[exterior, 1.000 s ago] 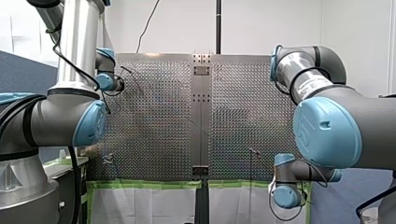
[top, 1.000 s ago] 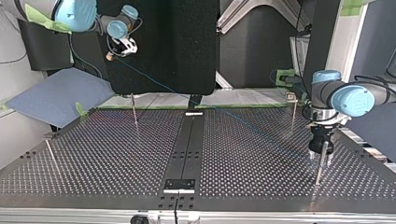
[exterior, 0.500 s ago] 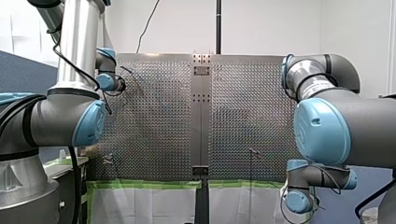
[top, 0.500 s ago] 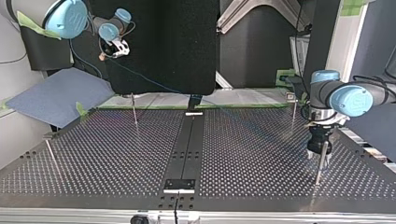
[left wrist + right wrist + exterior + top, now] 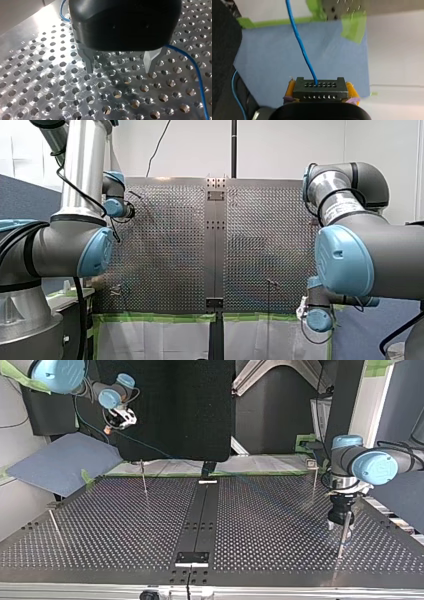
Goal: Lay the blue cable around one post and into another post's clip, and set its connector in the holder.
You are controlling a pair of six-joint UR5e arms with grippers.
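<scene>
The black connector [image 5: 320, 89] sits between the yellow pads [image 5: 290, 88] of my right gripper [image 5: 320, 92], which is shut on it. The blue cable [image 5: 300, 45] rises from the connector's face. In the top view my right gripper [image 5: 114, 424] hangs high off the table at the left, with the cable slanting down across the perforated table [image 5: 110, 520]. My left gripper [image 5: 119, 65] stands open just above the plate with nothing between its fingers [image 5: 87, 62], and the blue cable [image 5: 197, 75] runs past one side. In the top view my left gripper [image 5: 341, 521] is beside a thin post [image 5: 342, 537].
Further thin posts [image 5: 143, 477] [image 5: 55, 525] [image 5: 314, 482] stand on the plate. A black centre strip [image 5: 200, 510] ends in a small bracket [image 5: 192, 557]. A blue mat [image 5: 60, 462] lies beyond the table's corner, under my right gripper. Green tape lines the far edge.
My right arm has carried the connector further left in the top view and a little nearer the table's edge. My left gripper has stayed by its post.
</scene>
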